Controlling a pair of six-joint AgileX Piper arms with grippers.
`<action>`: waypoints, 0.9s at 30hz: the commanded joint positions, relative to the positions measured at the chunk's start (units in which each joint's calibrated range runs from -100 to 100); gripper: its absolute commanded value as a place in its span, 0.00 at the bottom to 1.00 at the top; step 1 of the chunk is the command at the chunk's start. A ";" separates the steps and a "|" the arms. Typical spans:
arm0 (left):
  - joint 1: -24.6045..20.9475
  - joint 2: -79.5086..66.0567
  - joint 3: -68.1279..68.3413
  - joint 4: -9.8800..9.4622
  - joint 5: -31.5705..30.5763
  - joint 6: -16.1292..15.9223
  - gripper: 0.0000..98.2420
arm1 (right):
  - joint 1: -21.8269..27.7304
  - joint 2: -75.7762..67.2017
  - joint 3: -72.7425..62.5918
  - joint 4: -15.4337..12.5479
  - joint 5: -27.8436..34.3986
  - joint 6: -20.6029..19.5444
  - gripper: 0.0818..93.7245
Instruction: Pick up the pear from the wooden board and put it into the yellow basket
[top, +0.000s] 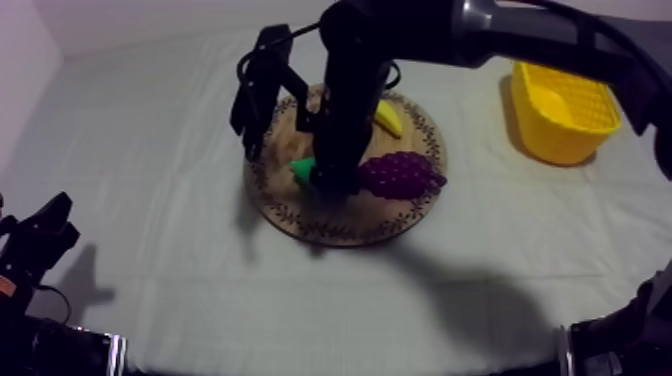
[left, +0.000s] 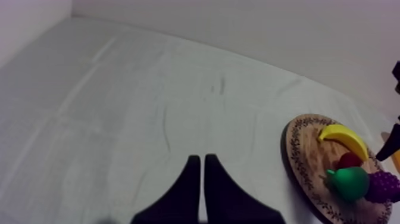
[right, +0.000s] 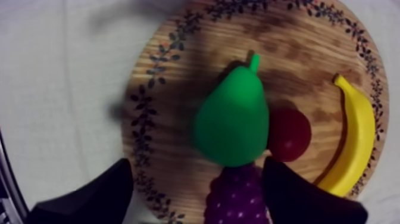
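Note:
The green pear lies on the round wooden board, beside the purple grapes. My right gripper has come down over it. In the right wrist view the right gripper is open, one finger at each side, with the pear just beyond the tips and nothing held. The small red fruit touches the pear. My left gripper rests low at the table's left; its fingers lie together as a narrow wedge, shut on nothing. The yellow basket stands at the far right.
A banana lies along the board's far rim, with the grapes near the gripper's fingers. From the left wrist view the board with the pear is off to one side across bare cloth.

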 joint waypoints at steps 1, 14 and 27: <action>0.01 0.02 -0.02 0.01 0.01 0.00 0.00 | 0.13 1.28 -0.84 0.26 0.09 -0.12 0.71; 0.01 0.02 -0.02 0.01 0.01 0.00 0.00 | 0.63 9.18 -6.09 0.97 -1.48 -0.63 0.71; 0.01 0.02 -0.02 0.01 0.01 0.00 0.00 | 0.82 13.39 -7.84 1.91 -3.14 -1.38 0.61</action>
